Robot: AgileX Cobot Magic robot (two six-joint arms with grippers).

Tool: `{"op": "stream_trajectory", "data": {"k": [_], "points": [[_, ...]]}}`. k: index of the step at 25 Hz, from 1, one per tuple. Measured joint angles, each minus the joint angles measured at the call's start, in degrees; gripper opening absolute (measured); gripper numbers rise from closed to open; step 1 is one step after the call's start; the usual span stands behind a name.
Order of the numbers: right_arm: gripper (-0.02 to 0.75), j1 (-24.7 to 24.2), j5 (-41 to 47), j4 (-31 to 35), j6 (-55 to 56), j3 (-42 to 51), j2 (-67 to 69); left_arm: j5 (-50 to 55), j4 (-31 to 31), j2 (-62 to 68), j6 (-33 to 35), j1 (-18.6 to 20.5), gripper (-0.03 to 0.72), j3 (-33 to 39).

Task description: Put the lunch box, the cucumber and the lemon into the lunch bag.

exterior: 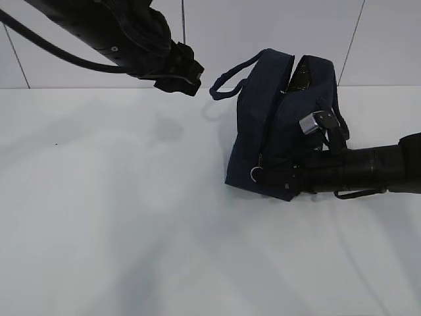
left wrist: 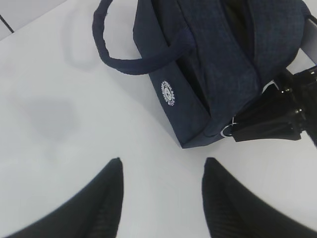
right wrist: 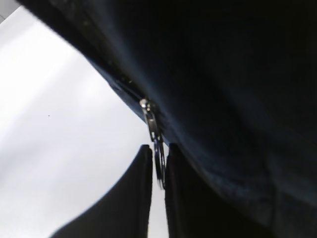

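Note:
The navy lunch bag (exterior: 276, 131) stands on the white table right of centre, and its top gapes in a dark slit. Its metal ring pull (exterior: 255, 173) hangs at the bag's lower front corner. My right gripper (exterior: 264, 175) reaches in low from the right. In the right wrist view the right gripper (right wrist: 158, 151) is shut on the ring pull (right wrist: 158, 161), tight against the bag's fabric (right wrist: 237, 74). My left gripper (exterior: 194, 76) hovers open and empty up left of the bag. In its own view the left gripper (left wrist: 163, 161) hangs over bare table. The lunch box, cucumber and lemon are out of view.
One loop handle (exterior: 227, 82) sticks out from the bag toward the left gripper. A silver camera (exterior: 314, 122) sits on top of my right arm (exterior: 368, 170). A round white logo (left wrist: 169, 92) marks the bag's end. A tiled wall (exterior: 217, 33) rises behind the table.

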Motion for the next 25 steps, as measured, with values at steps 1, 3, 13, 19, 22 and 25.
{"op": "stream_trajectory", "data": {"k": [1, 3, 13, 19, 22, 25], "points": [[0.063, 0.0, 0.0, 0.0, 0.0, 0.0, 0.0, 0.0, 0.0, 0.0, 0.0, 0.0, 0.371, 0.0], [0.028, 0.0, 0.0, 0.0, -0.1, 0.0, 0.0, 0.0, 0.0, 0.0, 0.0, 0.0, 0.371, 0.0], [0.001, 0.0, 0.0, 0.0, -0.2, 0.0, 0.0, 0.1, 0.0, 0.0, 0.0, 0.0, 0.371, 0.0], [0.001, 0.0, 4.2, -1.9, 1.8, -0.1, 0.0, 0.1, 0.0, 0.0, 0.0, 0.0, 0.371, 0.0], [0.001, 0.0, 6.3, -4.5, 3.8, -0.4, 0.0, 0.1, 0.0, 0.0, 0.0, 0.0, 0.371, 0.0], [0.001, 0.0, 8.6, -6.0, 5.6, -0.4, 0.0, 0.1, 0.0, 0.0, 0.0, 0.0, 0.371, 0.0]]}}
